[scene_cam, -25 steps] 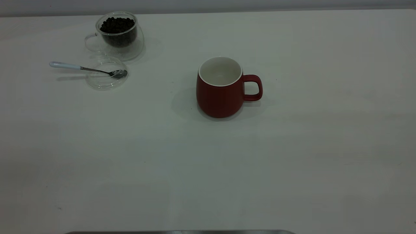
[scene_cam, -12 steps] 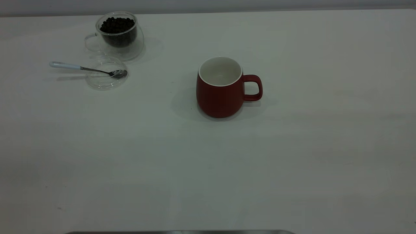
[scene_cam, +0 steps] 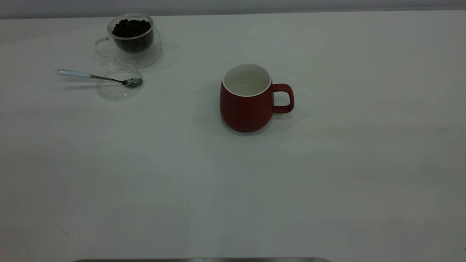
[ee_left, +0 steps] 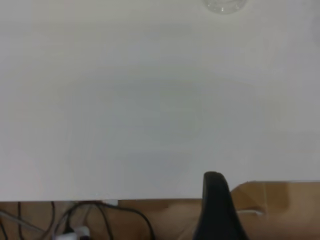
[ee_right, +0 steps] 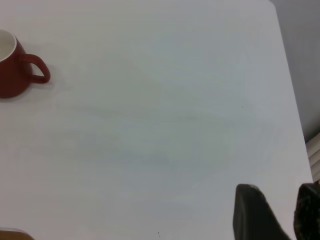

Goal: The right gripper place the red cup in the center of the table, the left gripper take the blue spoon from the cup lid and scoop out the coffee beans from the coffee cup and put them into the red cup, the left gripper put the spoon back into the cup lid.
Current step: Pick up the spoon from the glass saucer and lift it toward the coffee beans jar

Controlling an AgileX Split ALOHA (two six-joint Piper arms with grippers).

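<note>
The red cup (scene_cam: 247, 103) stands upright and empty near the middle of the table (scene_cam: 233, 189), handle to the right; it also shows in the right wrist view (ee_right: 11, 72). The coffee cup (scene_cam: 133, 38) with coffee beans (scene_cam: 131, 28) stands at the far left. The blue spoon (scene_cam: 74, 74) rests with its bowl in the cup lid (scene_cam: 118, 87) in front of it. Neither gripper shows in the exterior view. My right gripper (ee_right: 290, 200) is partly closed and empty, far right of the red cup. Part of my left gripper (ee_left: 215, 210) hangs over the table's near edge.
A bit of clear glass (ee_left: 225, 5) shows at the far edge of the left wrist view. Cables (ee_left: 75, 220) and a wooden surface (ee_left: 280, 210) lie beyond the table's edge. The table's right edge (ee_right: 292, 100) runs close to my right gripper.
</note>
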